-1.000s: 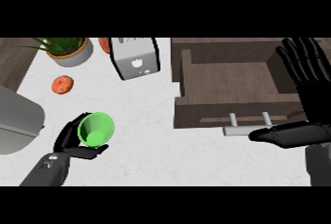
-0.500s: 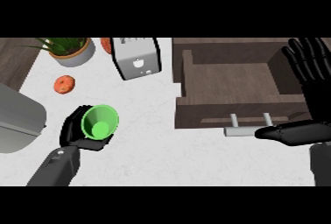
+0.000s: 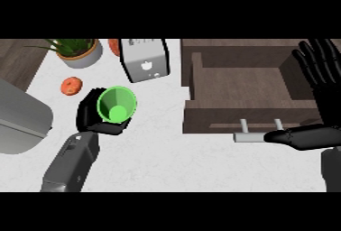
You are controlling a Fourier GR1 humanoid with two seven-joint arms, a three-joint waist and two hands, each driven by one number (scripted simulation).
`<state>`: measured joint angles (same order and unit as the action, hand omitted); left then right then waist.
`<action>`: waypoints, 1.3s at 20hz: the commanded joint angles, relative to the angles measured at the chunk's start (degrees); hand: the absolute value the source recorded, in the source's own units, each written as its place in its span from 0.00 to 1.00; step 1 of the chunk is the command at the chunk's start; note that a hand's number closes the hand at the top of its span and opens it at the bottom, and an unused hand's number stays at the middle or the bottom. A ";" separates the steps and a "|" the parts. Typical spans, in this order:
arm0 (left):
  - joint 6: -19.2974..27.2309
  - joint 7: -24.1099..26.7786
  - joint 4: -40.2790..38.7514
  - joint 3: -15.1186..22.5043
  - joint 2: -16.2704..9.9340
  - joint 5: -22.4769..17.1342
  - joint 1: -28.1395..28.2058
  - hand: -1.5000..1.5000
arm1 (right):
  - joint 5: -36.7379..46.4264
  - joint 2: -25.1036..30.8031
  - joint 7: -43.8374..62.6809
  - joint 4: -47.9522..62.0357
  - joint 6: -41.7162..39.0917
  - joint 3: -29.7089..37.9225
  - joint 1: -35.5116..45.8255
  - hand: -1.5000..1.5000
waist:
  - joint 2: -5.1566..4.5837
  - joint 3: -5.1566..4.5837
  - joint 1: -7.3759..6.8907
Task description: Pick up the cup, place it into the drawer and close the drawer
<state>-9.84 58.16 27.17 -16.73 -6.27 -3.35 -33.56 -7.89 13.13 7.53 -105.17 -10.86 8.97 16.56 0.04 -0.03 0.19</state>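
the left hand [image 3: 93,118] curls round the green cup [image 3: 117,104], left of the open drawer [image 3: 243,85] (right hand [image 3: 320,72] open at its right wall). carry it level, rightward over the rim, before letting go.

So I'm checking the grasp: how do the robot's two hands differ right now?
The left hand is curled round the green cup, left of the open drawer; the right hand holds nothing, fingers straight, at the drawer's right side. The left sits over the counter. Both are black.
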 commanded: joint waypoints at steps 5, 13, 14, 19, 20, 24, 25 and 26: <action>4.54 -10.92 12.21 4.56 4.87 0.52 -8.97 1.00 | -0.04 -0.18 0.39 -3.89 -0.55 -0.27 -4.04 0.00 | 0.30 0.07 0.06; 13.26 -32.34 25.36 12.62 6.22 -3.61 -18.78 1.00 | 0.45 0.29 -0.55 -1.35 0.66 1.66 -1.46 0.00 | 0.42 0.08 -0.03; 16.47 -32.23 21.17 13.99 6.23 -3.80 -22.85 1.00 | 0.65 0.02 -1.21 -0.86 -0.89 -0.05 -2.63 0.00 | 0.08 0.07 0.96; 25.25 -37.76 18.00 19.56 6.25 -6.51 -31.02 1.00 | 2.60 -1.14 -3.27 1.04 0.32 -0.72 -2.02 0.00 | -0.20 0.08 1.65; 24.02 -36.71 15.78 18.21 6.26 -5.75 -30.21 1.00 | 1.65 -0.26 -2.99 0.28 -0.43 0.31 -2.46 0.00 | -0.21 0.05 1.12; 28.12 -44.40 9.67 21.60 6.26 -9.22 -37.81 1.00 | 2.54 -0.49 -2.66 -0.10 -0.01 -0.68 -1.19 0.00 | -0.30 0.07 1.90; 26.30 -42.58 5.08 20.13 6.26 -8.96 -38.73 1.00 | 1.13 0.49 -2.95 2.83 -0.75 0.72 1.40 0.00 | -0.67 0.08 2.11; 28.80 -40.56 2.61 23.12 6.26 -9.79 -38.59 1.00 | -1.14 0.91 -1.44 1.48 -1.40 1.78 0.90 0.00 | -0.86 0.10 3.64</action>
<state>15.69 18.22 36.98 3.20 -0.04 -11.32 -68.43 -7.13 13.28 5.63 -104.34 -11.35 9.55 16.47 -0.41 0.05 2.30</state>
